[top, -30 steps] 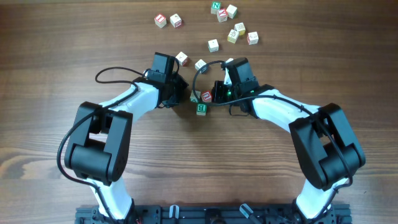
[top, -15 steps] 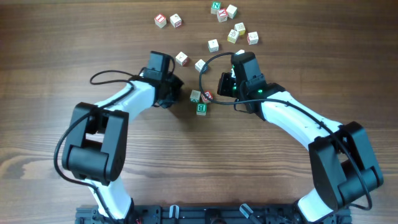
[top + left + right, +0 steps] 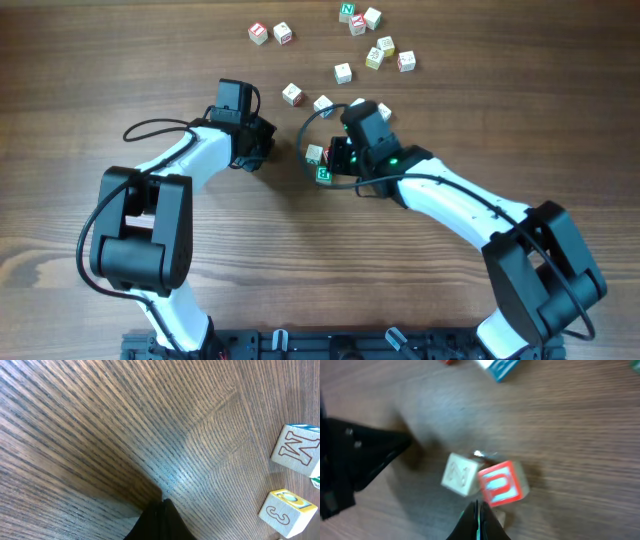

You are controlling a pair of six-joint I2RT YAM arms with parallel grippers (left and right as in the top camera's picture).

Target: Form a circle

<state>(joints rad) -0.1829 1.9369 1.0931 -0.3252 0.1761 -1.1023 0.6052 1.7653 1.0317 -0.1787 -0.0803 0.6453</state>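
Three pale wooden alphabet cubes sit clustered mid-table: a pale cube [image 3: 314, 153], a green-faced cube [image 3: 323, 174] and a red-faced cube [image 3: 501, 485] that the right arm mostly hides in the overhead view. No circle is formed. My right gripper [image 3: 335, 164] is shut, and its tip [image 3: 477, 506] hovers a little above the clustered cubes. My left gripper [image 3: 258, 148] is shut and empty, left of the cluster. Its tip [image 3: 162, 506] is close over bare wood, with an M cube [image 3: 297, 450] and a 3 cube [image 3: 287, 512] off to its side.
Loose cubes lie behind the arms: two [image 3: 292, 94] [image 3: 322, 103] just beyond the grippers, one [image 3: 343, 72] farther back, a pair [image 3: 258, 33] [image 3: 284, 34] at the back left, and several [image 3: 385, 45] at the back right. The left arm [image 3: 355, 460] shows dark in the right wrist view.
The left gripper has drawn back to the left, away from the cluster. The right gripper has swung left and now hovers above the clustered cubes.
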